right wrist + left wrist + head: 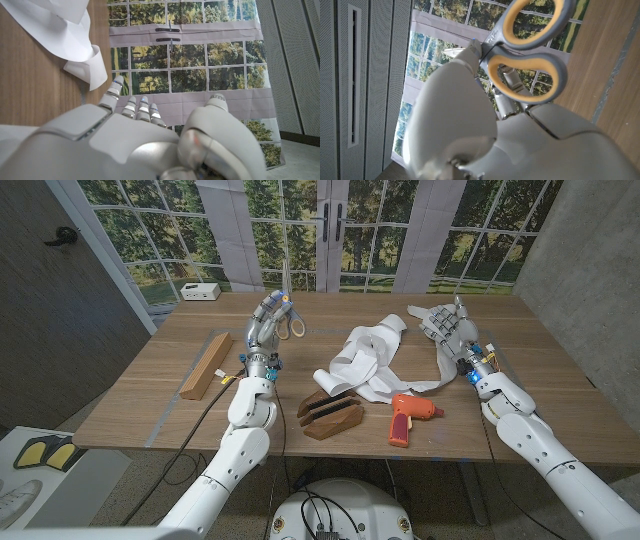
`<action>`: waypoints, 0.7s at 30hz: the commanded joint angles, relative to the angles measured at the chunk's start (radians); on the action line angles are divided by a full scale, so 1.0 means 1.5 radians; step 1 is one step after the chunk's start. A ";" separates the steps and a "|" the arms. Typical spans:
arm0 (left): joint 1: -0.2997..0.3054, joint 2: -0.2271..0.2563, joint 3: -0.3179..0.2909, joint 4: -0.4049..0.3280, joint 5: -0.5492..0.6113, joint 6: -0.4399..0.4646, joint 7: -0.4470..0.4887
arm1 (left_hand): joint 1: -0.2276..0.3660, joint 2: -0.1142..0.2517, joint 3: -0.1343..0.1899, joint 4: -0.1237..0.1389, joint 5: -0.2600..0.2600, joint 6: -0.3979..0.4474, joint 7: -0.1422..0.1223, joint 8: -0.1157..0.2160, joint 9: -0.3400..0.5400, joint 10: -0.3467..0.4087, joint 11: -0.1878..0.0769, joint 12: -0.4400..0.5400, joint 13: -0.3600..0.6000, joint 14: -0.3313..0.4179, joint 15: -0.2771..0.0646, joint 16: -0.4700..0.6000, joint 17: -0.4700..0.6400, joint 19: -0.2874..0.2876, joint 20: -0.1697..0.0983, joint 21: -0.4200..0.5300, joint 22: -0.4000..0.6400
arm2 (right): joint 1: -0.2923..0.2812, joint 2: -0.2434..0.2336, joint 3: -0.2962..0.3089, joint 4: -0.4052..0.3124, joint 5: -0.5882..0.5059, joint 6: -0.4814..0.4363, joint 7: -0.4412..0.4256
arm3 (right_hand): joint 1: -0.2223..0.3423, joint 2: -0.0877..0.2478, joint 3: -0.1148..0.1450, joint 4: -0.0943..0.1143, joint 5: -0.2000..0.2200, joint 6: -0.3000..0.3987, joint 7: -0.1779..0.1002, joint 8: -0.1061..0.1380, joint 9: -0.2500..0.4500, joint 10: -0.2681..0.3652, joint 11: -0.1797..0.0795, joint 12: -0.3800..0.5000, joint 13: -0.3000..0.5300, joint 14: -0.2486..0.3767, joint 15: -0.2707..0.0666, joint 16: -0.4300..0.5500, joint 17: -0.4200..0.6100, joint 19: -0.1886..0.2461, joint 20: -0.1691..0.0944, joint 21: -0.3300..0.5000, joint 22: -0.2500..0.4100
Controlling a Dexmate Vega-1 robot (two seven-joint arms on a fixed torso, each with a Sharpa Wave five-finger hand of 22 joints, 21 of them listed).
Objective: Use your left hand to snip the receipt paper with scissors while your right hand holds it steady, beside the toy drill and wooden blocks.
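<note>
Far to the left of my left hand, a long wooden block [205, 365] lies on the table [150, 395]. My left hand [266, 327] is raised, fingers gripping the orange-handled scissors [291, 323], blades pointing up. To its right the receipt paper [362, 358] lies in loose white curls, with a slotted wooden block [332, 416] and the orange toy drill [408, 417] in front. My right hand [443, 325] stands beside the paper's right edge, fingers spread, holding nothing.

One scissors [291, 326], two blocks [205, 366], one drill [409, 416]
</note>
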 commanded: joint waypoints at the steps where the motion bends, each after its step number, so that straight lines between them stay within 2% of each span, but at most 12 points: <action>1: -0.021 -0.030 0.017 0.028 -0.058 0.002 -0.043 | 0.006 0.002 0.000 0.002 0.005 0.004 -0.001 0.004 0.003 0.006 0.002 0.004 0.002 0.058 -0.119 0.000 0.001 0.002 -0.094 -0.002 0.002 | -0.012 -0.013 0.002 -0.027 -0.002 -0.010 -0.010 | 0.008 0.002 0.003 -0.004 -0.004 -0.002 -0.005 0.002 0.002 0.008 0.000 0.003 0.004 0.020 -0.001 0.010 0.003 0.011 0.006 0.002 0.004; 10: -0.027 -0.049 0.028 0.035 -0.091 0.017 -0.055 | 0.006 0.002 0.000 0.002 0.005 0.005 -0.002 0.005 0.004 0.006 0.000 0.004 0.002 0.059 -0.118 0.000 0.001 0.002 -0.095 -0.003 0.002 | -0.022 -0.030 0.002 -0.047 -0.005 -0.025 -0.016 | 0.009 0.006 0.008 -0.006 -0.006 -0.003 -0.005 0.002 0.002 0.018 -0.002 0.007 0.005 0.040 -0.006 0.019 0.008 0.020 0.008 0.006 0.006; 21: -0.043 -0.068 0.037 0.048 -0.131 0.026 -0.104 | 0.007 0.002 -0.001 0.001 0.004 0.007 -0.004 0.006 0.006 0.009 -0.001 0.005 0.001 0.060 -0.117 -0.001 0.000 0.002 -0.095 -0.005 0.002 | -0.038 -0.043 0.012 -0.058 0.001 -0.028 -0.012 | 0.013 0.009 0.013 -0.009 -0.007 -0.004 -0.005 0.002 0.002 0.019 -0.003 0.007 0.006 0.049 -0.007 0.023 0.010 0.027 0.008 0.008 0.007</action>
